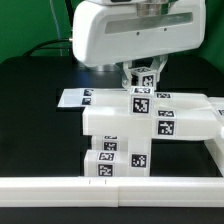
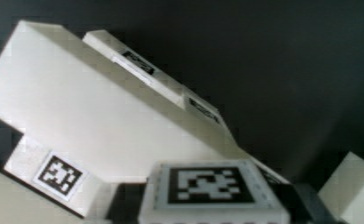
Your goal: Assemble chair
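The chair's white tagged parts stand joined in the middle of the exterior view. A flat plate lies on top, and tagged blocks are stacked under it. My gripper hangs just behind the plate's far edge. It is shut on a small tagged block, which it holds end-up. In the wrist view that block shows its tag between my dark fingers. The plate's broad white face is right beside it. The block's lower end is hidden.
The marker board lies flat on the black table behind the chair, toward the exterior view's left. A long plain white rail runs along the front. More of the chair's white body reaches toward the exterior view's right.
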Tool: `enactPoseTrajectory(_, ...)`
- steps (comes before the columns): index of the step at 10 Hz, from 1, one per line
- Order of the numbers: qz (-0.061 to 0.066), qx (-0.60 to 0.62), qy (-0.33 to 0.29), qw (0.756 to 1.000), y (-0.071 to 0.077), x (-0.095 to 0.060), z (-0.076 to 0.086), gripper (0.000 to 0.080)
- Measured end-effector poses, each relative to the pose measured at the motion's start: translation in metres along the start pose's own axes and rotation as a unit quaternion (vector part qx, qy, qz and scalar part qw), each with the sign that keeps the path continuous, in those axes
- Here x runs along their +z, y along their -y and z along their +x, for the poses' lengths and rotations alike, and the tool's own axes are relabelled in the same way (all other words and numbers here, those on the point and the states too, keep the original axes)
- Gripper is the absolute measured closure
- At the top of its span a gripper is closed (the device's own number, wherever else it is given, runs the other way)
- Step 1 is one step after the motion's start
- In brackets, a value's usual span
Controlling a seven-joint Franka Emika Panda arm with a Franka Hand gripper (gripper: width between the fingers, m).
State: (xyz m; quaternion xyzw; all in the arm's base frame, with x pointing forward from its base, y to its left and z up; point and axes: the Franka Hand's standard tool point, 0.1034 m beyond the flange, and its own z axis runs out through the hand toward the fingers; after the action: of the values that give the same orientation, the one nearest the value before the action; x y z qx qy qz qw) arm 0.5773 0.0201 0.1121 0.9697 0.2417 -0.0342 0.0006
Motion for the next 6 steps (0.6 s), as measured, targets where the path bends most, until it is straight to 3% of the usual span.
enactPoseTrajectory(6,0.000,0.001,0.000,1.000,-0.0025,-0.0001,-0.0010,0.0525)
